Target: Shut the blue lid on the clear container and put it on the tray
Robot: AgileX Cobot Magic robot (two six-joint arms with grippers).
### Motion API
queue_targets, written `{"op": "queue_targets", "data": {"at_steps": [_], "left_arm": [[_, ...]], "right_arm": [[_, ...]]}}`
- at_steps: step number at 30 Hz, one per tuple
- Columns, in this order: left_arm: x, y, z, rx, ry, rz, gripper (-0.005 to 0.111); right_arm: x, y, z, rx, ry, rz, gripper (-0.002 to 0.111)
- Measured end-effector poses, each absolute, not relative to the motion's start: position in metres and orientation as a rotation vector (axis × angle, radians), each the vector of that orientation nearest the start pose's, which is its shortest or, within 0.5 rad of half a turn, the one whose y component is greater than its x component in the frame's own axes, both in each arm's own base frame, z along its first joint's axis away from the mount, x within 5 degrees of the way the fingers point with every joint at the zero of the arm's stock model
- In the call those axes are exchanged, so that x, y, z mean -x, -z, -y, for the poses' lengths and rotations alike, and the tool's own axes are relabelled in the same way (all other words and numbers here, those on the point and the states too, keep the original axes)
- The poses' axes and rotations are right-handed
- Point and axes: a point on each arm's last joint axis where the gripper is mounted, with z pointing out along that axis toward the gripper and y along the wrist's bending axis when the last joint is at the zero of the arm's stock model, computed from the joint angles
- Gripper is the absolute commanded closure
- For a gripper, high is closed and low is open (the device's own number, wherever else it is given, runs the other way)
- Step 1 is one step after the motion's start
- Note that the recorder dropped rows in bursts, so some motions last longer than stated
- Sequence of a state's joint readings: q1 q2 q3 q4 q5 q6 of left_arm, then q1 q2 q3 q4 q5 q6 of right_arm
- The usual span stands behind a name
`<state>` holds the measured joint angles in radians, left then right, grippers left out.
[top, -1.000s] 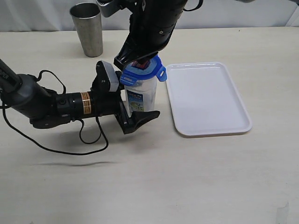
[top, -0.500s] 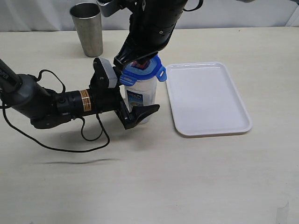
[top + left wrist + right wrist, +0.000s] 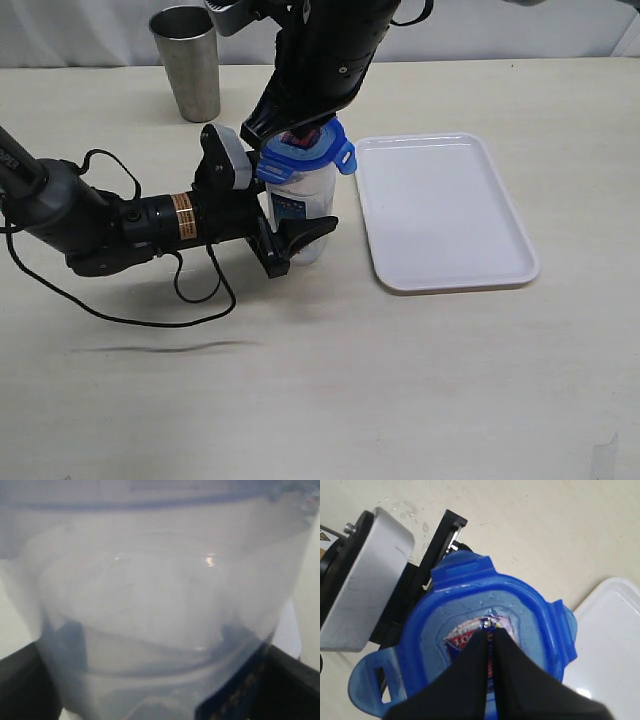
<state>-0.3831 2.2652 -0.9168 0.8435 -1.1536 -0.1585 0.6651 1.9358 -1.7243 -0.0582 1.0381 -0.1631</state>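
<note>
Container: the clear container (image 3: 300,205) stands upright on the tabletop (image 3: 300,390), just beside the tray's left edge and not on it.
Lid: the blue lid (image 3: 322,158) sits on the container's mouth. Its snap flaps stick outward, and one points toward the tray.
Tray: the white tray (image 3: 450,270) lies flat on the tabletop to the right of the container.
Left fingers: the left fingers (image 3: 300,235) reach in low from the left, one on each side of the container's lower half. The near one lies along the front of the wall. They squeeze the container.
Right fingers: the right fingers (image 3: 475,670) are pressed together, with their tips down on the sticker in the middle of the lid.
Cup: a steel cup (image 3: 187,62) stands upright at the back left, well apart from the container.
Cable: a black cable (image 3: 190,300) hangs in a loop above the tabletop beneath the left arm.
</note>
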Motion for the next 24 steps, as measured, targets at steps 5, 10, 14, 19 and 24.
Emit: {"op": "queue_targets", "data": {"at_steps": [5,10,14,19,24], "left_arm": [[-0.321,-0.0637,0.1965,-1.07,0.773,-1.513,0.107],[-0.321,-0.0637,0.1968,-1.074,0.777,-1.514,0.107],[-0.3214,-0.0639,0.1974,-1.068,0.793,-1.526,0.107],[-0.3214,-0.0637,0.1973,-1.06,0.8,-1.536,0.107],[-0.3215,-0.0635,0.1972,-1.06,0.801,-1.539,0.107]], "right_arm": [[-0.3368,-0.2803,-0.2585,1.123,-0.068,-2.491,0.104],[-0.3368,-0.2803,-0.2585,1.123,-0.068,-2.491,0.104],[-0.3376,-0.2811,-0.2591,1.122,-0.068,-2.49,0.103],[-0.3397,-0.2839,-0.2611,1.121,-0.073,-2.49,0.103],[-0.3405,-0.2865,-0.2624,1.119,-0.081,-2.494,0.095]]}}
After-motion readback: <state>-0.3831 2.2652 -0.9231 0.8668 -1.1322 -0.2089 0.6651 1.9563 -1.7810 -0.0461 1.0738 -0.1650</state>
